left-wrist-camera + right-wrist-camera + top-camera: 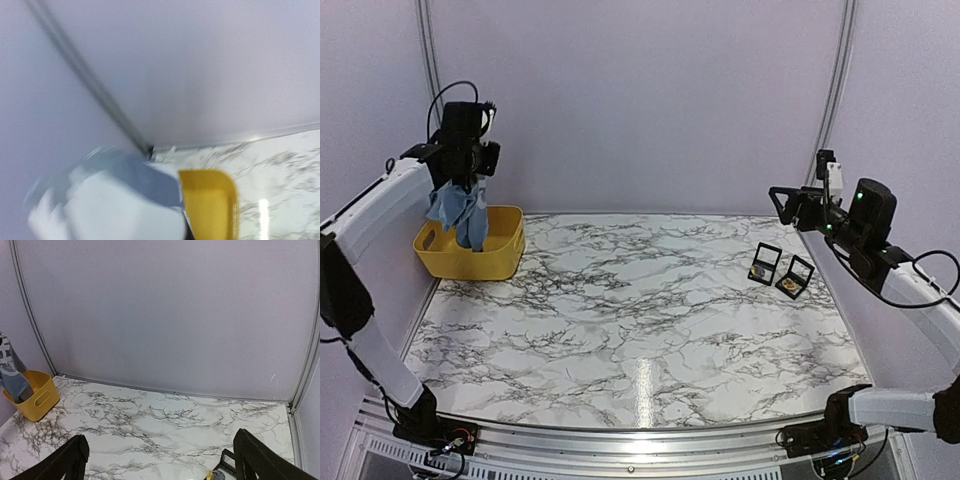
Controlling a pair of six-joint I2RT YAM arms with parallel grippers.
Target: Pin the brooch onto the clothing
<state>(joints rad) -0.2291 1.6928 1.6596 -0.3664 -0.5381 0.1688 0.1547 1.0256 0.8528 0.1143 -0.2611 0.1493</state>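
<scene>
Your marble table [640, 330] is where the clothing [460, 212] will likely need spreading; for now it hangs bunched above the yellow basket [502, 262], pinched in your left gripper [470, 182] to lift it free, while your right gripper [160, 440] hovers spread wide near the small brooch cases [765, 265], ready for a pick

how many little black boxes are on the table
2. The left box and the right box sit side by side on the marble table's right side. More could be hidden inside the yellow bin.
</scene>
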